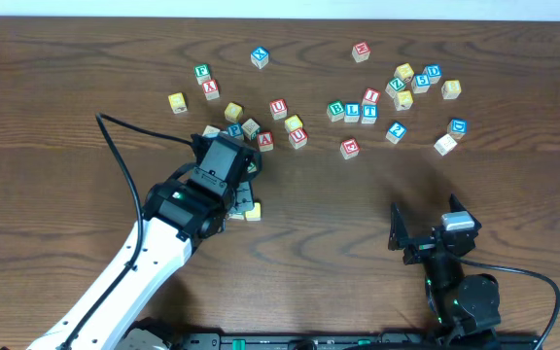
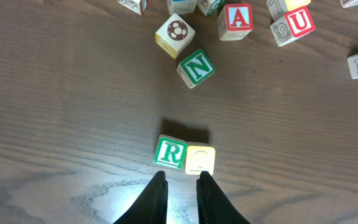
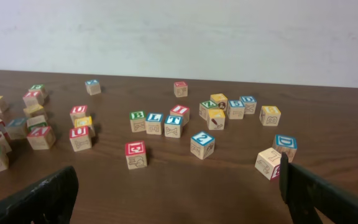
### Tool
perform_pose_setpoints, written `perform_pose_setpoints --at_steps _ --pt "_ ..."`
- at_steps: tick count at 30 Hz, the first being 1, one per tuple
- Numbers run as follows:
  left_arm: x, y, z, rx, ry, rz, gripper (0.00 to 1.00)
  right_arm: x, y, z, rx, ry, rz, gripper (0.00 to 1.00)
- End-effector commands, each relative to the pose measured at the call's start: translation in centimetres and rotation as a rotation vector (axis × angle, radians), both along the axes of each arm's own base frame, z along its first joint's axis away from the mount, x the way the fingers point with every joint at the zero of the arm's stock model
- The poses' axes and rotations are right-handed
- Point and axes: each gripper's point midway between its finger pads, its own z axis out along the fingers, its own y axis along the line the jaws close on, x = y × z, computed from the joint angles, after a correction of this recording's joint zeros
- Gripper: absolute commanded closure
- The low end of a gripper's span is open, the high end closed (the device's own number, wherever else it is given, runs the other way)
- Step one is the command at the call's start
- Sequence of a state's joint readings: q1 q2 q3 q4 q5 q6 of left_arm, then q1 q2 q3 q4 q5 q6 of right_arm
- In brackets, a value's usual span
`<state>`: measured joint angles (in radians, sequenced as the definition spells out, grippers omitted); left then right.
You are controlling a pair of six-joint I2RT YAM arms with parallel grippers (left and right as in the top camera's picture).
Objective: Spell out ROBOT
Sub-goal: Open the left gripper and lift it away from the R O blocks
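Note:
The green R cube (image 2: 169,152) and a yellow-faced cube (image 2: 200,159) sit side by side, touching, on the table. My left gripper (image 2: 180,178) hovers just in front of them, its fingertips a narrow gap apart and holding nothing. In the overhead view the left wrist covers the R cube, and only the yellow cube (image 1: 253,211) peeks out. The green B cube (image 1: 335,110) and blue T cube (image 1: 368,113) stand in a row further right, with a blue L between them. My right gripper (image 1: 427,219) rests wide open near the front edge, empty.
A green N cube (image 2: 196,67), a soccer-ball cube (image 2: 174,34) and red A (image 2: 236,18) and U (image 2: 294,25) cubes lie just beyond the pair. Several more cubes are scattered across the back of the table (image 1: 86,58), including a yellow one (image 1: 294,123).

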<state>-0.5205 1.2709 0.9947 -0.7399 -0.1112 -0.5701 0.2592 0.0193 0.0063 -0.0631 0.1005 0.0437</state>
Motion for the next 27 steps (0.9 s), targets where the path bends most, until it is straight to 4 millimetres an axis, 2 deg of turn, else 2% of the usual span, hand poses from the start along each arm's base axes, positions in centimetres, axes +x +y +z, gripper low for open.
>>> perform_pose_setpoints --at_steps 1,4,5,15,17,27 --pt "0.5 0.7 0.9 0.027 -0.030 -0.011 0.83 0.0 -0.1 -0.2 -0.008 0.004 -0.003 0.01" --pt "0.8 1.4 0.9 0.043 -0.038 0.008 0.83 0.0 -0.1 -0.2 -0.008 0.004 -0.003 0.01" --pt "1.0 1.6 1.0 0.046 -0.040 0.011 0.78 0.0 -0.1 -0.2 -0.008 0.004 -0.003 0.01" --pt "1.6 3.1 1.0 0.051 -0.044 0.054 0.77 0.0 -0.1 -0.2 -0.008 0.004 -0.003 0.01" --pt "1.8 3.4 1.1 0.061 -0.048 0.043 0.74 0.0 -0.1 -0.2 -0.008 0.004 -0.003 0.01" --pt "3.7 6.6 3.2 0.089 -0.093 0.064 0.72 0.0 -0.1 -0.2 -0.008 0.004 -0.003 0.01"
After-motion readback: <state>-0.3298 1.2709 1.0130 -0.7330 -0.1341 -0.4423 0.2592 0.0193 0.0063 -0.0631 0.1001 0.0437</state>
